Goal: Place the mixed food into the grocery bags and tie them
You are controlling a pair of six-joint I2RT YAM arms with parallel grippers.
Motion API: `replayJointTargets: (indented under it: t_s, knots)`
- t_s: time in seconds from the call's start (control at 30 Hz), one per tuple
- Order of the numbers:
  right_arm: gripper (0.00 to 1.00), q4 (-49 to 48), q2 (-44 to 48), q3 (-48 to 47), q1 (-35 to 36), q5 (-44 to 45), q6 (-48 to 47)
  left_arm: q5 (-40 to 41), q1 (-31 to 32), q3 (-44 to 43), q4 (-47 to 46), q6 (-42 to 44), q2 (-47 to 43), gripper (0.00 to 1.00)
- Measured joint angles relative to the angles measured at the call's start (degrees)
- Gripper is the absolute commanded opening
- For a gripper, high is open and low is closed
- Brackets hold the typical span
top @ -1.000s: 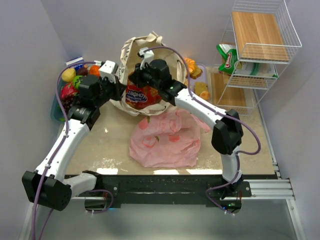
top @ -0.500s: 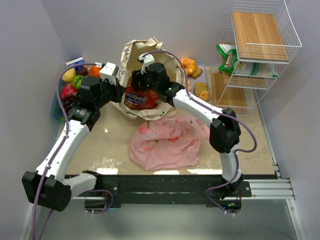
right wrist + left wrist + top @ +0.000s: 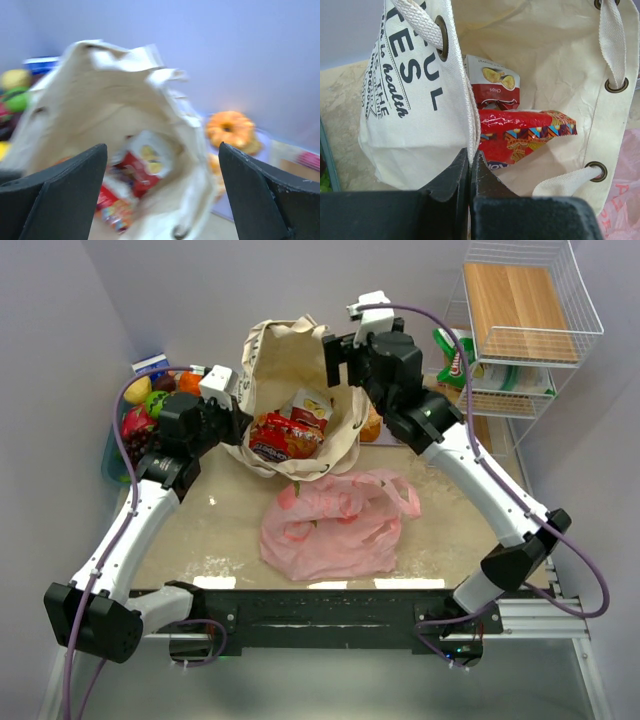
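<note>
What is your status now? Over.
Left tool shut on canvas tote rim. Right tool open, empty, above tote. Red packet and chips packet inside. Mouth unobstructed.

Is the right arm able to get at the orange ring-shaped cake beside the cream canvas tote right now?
Probably yes. The right gripper is open and empty above the rim of the cream canvas tote, and the orange ring-shaped cake sits uncovered just past it, nothing between.

My jaws look matt black. The tote [image 3: 415,115] is rough cloth, the red packet [image 3: 520,137] shiny, the pink bag [image 3: 330,525] thin plastic.
</note>
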State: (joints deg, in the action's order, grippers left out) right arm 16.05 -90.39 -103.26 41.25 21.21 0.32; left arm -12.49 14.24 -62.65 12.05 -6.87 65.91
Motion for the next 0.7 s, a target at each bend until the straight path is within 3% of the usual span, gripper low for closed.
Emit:
replayJointTargets:
  t_s: [0.27,0.47,0.7]
  knots:
    - [0.99,14.8,-8.7,-6.9,-9.4,19.3,-3.6,-0.3,0.0,0.0,0.0,0.0,0.0,0.00]
    - [0.99,20.2,-13.4,-7.1,-9.4,31.4,-5.6,-0.4,0.0,0.0,0.0,0.0,0.0,0.00]
    - [0.99,19.3,-13.5,-6.7,-9.0,40.4,-7.8,-0.7,0.0,0.0,0.0,0.0,0.0,0.00]
